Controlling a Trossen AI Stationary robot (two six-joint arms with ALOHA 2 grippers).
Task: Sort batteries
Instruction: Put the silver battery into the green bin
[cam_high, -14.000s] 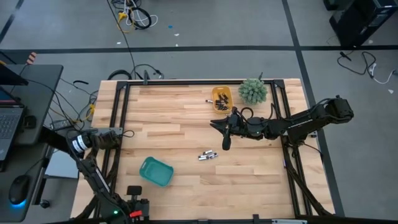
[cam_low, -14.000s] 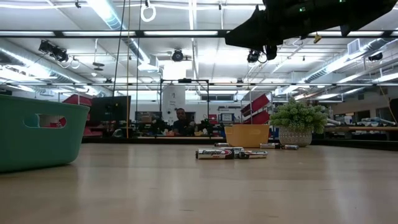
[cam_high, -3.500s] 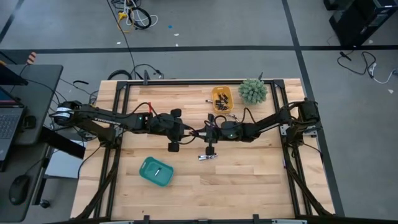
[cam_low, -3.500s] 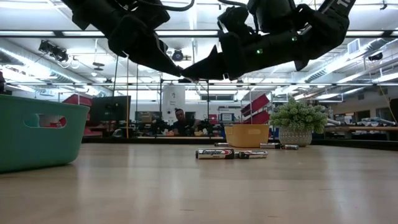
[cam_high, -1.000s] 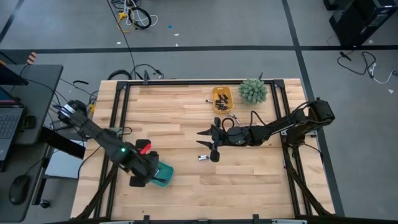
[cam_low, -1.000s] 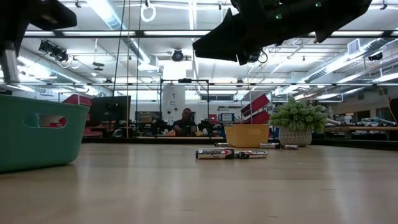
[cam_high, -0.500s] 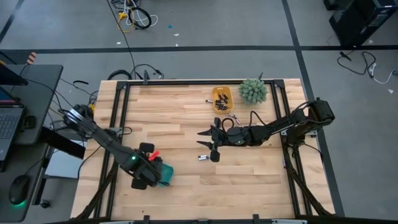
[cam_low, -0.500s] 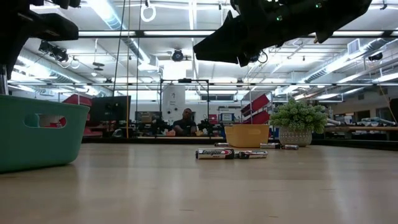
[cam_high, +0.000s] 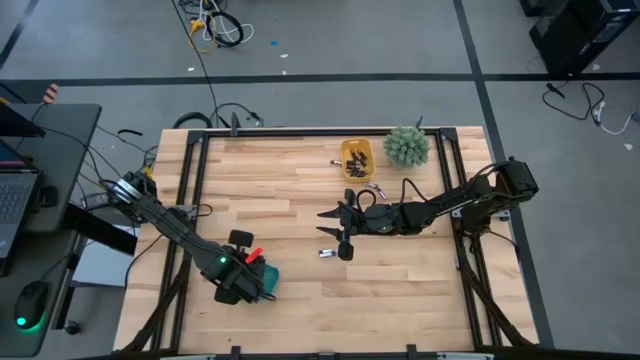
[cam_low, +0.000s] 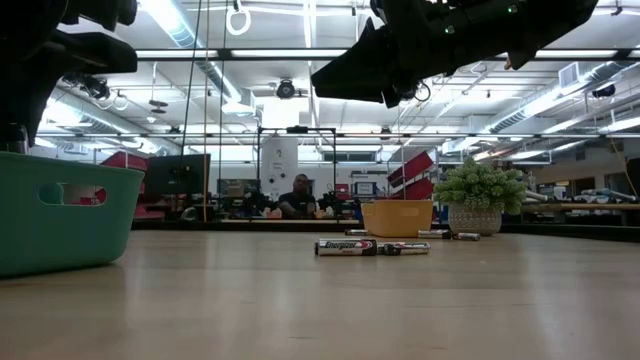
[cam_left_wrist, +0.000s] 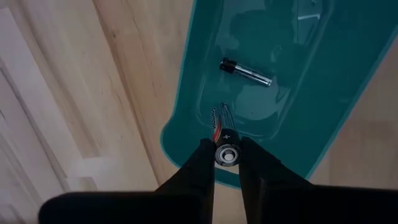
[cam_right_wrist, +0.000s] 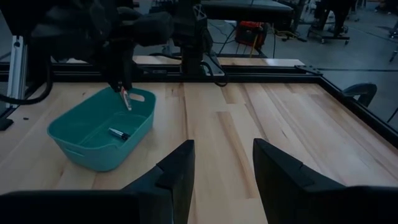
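Left gripper (cam_left_wrist: 226, 163) pinching a small cylindrical battery (cam_left_wrist: 226, 155) end-on over near-left teal plastic tray (cam_high: 267, 274), one cell (cam_left_wrist: 246, 71) already inside: release low, clear of its rim; right gripper (cam_high: 332, 224) partly open, empty, mid-table above loose batteries (cam_high: 328, 252), open wood around.

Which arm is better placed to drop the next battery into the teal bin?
The left. Its gripper holds a battery between its fingers, right over the teal bin. The right gripper hangs open and empty at mid-table.
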